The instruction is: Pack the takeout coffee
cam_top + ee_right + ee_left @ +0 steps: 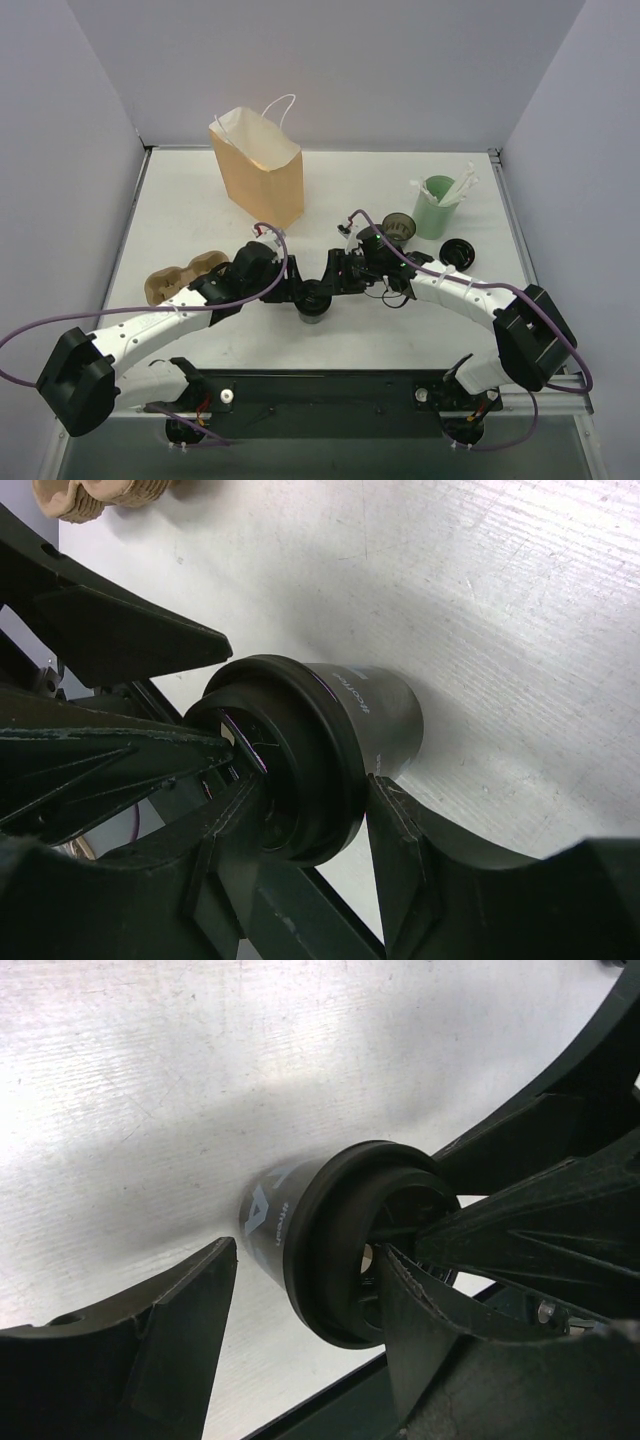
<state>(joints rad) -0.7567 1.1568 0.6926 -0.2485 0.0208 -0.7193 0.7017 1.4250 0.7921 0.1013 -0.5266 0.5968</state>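
Note:
The takeout coffee (313, 310), a short dark cup with a black lid, stands on the table between both arms. My right gripper (310, 790) is shut on its lid: one finger (400, 830) presses the rim and the other crosses the lid's near side. My left gripper (305, 1260) is open around the same cup (275, 1210). Its left finger (185, 1330) stands apart from the cup wall with bare table between, and its right finger (430, 1320) lies by the lid's top. In the top view the two grippers (298, 290) (338, 278) meet over the cup.
The tan paper bag (258, 165) stands open at the back left. A brown pulp tray (180, 278) lies left of my left arm. A pale green cup with white sticks (435, 205), a lidless dark cup (397, 226) and a loose black lid (458, 250) sit at the right.

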